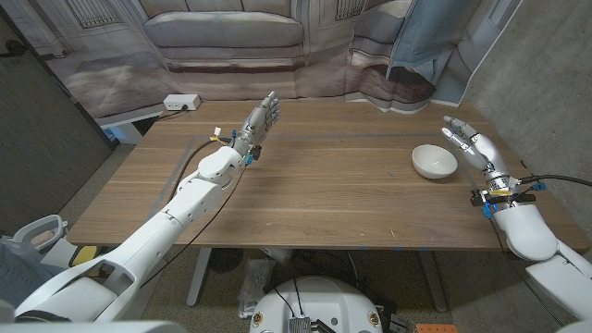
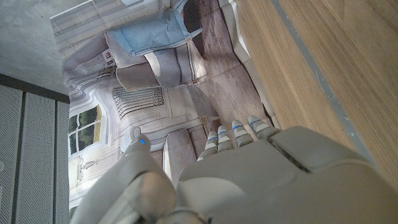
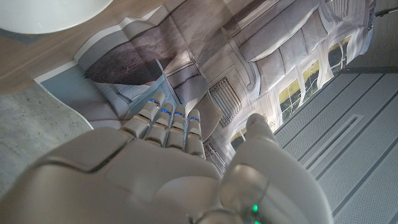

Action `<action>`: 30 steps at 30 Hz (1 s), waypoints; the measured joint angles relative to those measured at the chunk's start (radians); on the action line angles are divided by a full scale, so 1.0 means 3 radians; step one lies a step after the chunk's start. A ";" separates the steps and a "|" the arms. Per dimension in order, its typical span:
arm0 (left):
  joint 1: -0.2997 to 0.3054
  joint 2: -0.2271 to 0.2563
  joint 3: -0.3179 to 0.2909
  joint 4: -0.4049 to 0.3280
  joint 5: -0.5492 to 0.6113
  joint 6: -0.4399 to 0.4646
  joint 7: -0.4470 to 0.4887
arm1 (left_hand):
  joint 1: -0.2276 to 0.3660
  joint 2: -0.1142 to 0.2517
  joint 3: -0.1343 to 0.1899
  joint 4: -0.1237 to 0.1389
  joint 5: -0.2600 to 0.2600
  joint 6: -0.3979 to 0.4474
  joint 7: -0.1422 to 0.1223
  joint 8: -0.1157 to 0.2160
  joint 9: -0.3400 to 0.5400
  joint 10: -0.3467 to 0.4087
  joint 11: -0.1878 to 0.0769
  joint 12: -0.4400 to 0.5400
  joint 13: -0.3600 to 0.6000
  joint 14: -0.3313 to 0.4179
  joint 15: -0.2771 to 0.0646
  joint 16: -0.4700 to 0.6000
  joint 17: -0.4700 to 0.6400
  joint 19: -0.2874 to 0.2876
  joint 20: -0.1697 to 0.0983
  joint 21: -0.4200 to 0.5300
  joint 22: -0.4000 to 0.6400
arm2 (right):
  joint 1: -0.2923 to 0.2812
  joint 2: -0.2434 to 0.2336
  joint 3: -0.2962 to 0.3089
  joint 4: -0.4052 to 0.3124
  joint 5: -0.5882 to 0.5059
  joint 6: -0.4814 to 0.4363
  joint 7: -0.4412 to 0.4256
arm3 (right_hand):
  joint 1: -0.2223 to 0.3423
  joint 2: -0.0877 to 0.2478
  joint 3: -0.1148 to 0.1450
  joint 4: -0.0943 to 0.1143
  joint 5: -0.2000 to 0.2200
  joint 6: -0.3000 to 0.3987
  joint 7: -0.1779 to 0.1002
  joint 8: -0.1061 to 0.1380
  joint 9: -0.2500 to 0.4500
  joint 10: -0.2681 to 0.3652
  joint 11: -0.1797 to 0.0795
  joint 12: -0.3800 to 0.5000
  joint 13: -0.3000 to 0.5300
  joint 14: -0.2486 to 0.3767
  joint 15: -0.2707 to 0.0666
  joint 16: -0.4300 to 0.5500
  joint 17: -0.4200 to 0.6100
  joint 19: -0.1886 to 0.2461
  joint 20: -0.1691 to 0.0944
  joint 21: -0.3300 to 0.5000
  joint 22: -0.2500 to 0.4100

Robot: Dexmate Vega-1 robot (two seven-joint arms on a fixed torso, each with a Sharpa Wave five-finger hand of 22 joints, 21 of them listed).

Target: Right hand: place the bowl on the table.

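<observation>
Right hand [image 1: 470,145] hangs just beside the white bowl [image 1: 434,161], on the side toward the table's right edge, with its fingers spread and reaching away from the robot; it holds nothing and does not touch the bowl. In the right wrist view the fingers [image 3: 166,121] lie side by side and fairly straight, the thumb set apart, and a curved piece of the bowl's rim [image 3: 50,12] shows beyond them. The bowl stands upright on the wooden table [image 1: 333,185], near the right edge and about midway between the near and far edges, with bare wood all around it.

Across the table, well apart from the bowl, the left hand [image 1: 262,118] is raised over the far left part of the top, fingers extended and loosely together, grasping nothing. Between the two hands lies a broad stretch of open tabletop. A white power strip [image 1: 182,102] sits at the far left corner. Behind the table hangs a printed backdrop [image 1: 231,37]. No writing can be read.
</observation>
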 measured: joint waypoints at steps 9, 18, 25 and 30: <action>-0.0037 -0.0031 0.0020 0.0051 0.0001 -0.0009 -0.0008 | 0.0010 0.0010 0.0000 0.0000 0.0000 0.0025 0.0025 0.0000 0.0000 0.0000 0.0000 -0.0017 0.0000 0.0000 0.0000 -0.0020 0.0000 0.0000 0.0000 0.0000 0.0000 | -0.0058 0.0019 0.0047 -0.0059 -0.0211 -0.0074 -0.0126 | 0.0013 0.0013 -0.0014 -0.0014 0.0000 0.0000 0.0000 0.0000 0.0000 0.0000 0.0000 0.0000 0.0000 0.0000 0.0000 0.0000 0.0000 -0.0012 -0.0012 0.0000 0.0000; -0.0082 -0.0060 0.0052 0.0093 0.0029 -0.0013 -0.0017 | 0.0018 0.0018 -0.0007 0.0007 0.0000 0.0025 0.0025 0.0000 0.0000 -0.0012 0.0012 -0.0029 0.0000 0.0000 0.0000 -0.0020 0.0000 0.0000 0.0000 -0.0014 0.0000 | -0.0100 0.0028 0.0087 -0.0108 -0.0411 -0.0144 -0.0239 | 0.0026 0.0000 -0.0001 -0.0027 0.0000 0.0000 0.0000 0.0000 0.0000 0.0000 0.0000 0.0000 0.0000 -0.0018 -0.0019 0.0000 0.0000 -0.0012 -0.0012 -0.0023 0.0000; -0.0085 -0.0062 0.0058 0.0094 0.0045 0.0001 -0.0007 | 0.0018 0.0018 -0.0014 0.0015 0.0000 0.0024 0.0025 0.0000 0.0000 -0.0012 0.0012 -0.0029 0.0000 0.0000 0.0000 -0.0020 0.0010 0.0000 0.0000 -0.0022 0.0000 | -0.0130 0.0026 0.0113 -0.0153 -0.0566 -0.0214 -0.0315 | 0.0043 0.0018 -0.0001 -0.0027 0.0000 0.0000 0.0000 0.0000 0.0000 0.0000 0.0000 0.0000 0.0000 -0.0018 -0.0019 0.0000 0.0000 -0.0012 -0.0012 -0.0035 0.0000; -0.0076 -0.0061 0.0059 0.0083 0.0054 0.0003 0.0008 | 0.0018 0.0018 -0.0014 0.0015 0.0000 0.0024 0.0025 -0.0009 0.0000 -0.0012 0.0012 -0.0029 0.0000 0.0000 0.0000 -0.0020 0.0017 0.0000 0.0000 -0.0022 0.0000 | -0.0149 0.0014 0.0127 -0.0184 -0.0665 -0.0259 -0.0362 | 0.0043 0.0018 -0.0001 -0.0027 0.0000 0.0000 0.0000 0.0000 0.0000 0.0000 0.0000 0.0000 0.0000 -0.0054 -0.0018 0.0000 0.0000 -0.0037 0.0012 -0.0059 0.0000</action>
